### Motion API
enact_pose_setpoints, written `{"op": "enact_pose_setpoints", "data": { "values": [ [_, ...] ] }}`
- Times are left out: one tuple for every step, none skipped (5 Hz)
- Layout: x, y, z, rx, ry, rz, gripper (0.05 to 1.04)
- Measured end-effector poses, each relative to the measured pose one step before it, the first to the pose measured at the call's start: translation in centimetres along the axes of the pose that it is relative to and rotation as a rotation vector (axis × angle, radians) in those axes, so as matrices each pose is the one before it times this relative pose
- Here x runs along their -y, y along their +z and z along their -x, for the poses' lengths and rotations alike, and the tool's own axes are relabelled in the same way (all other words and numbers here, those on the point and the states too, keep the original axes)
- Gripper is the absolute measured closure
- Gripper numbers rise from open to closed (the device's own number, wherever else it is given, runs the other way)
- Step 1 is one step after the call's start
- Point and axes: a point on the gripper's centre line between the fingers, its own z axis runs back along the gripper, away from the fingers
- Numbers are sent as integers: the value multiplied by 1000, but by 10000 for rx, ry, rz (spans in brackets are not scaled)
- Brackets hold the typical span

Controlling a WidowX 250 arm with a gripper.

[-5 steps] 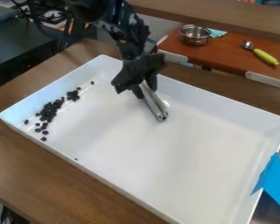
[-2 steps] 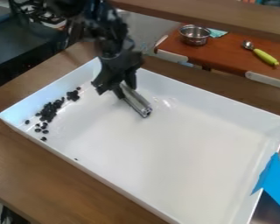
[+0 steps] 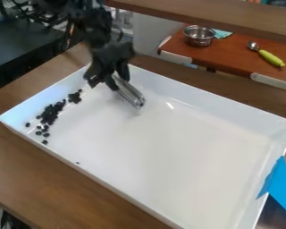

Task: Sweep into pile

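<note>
1. Pinching a silvery metal cylinder (image 3: pixel 128 93) between black fingers (image 3: pixel 123 72), above a white tray (image 3: pixel 169 161); tilted, with lower end pointing away from the dark beans (image 3: pixel 50 113).
2. Lying inside the tray, likely as beans: a loose, elongated cluster along the left side in view, to the left of the fingers and apart from them, with a few strays around.
3. Resting on the wooden counter (image 3: pixel 26 161), tray and all.
4. Sticking to the tray's right side: blue tape (image 3: pixel 281 190).
</note>
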Motion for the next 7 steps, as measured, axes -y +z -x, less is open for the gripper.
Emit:
{"op": "enact_pose_setpoints", "data": {
  "values": [
    [419, -3, -1195, 207, -23, 172, 714],
    [-891, -751, -805, 65, 332, -90, 714],
    [-262, -223, -175, 110, 164, 206, 714],
    [-1222, -417, 771, -138, -104, -192, 714],
    [-2095, 1268, 326, -411, 295, -546, 714],
    [-2565, 1411, 476, -542, 298, -672, 713],
    [-2016, 1495, -18, -321, 125, -293, 714]
  ]
}}
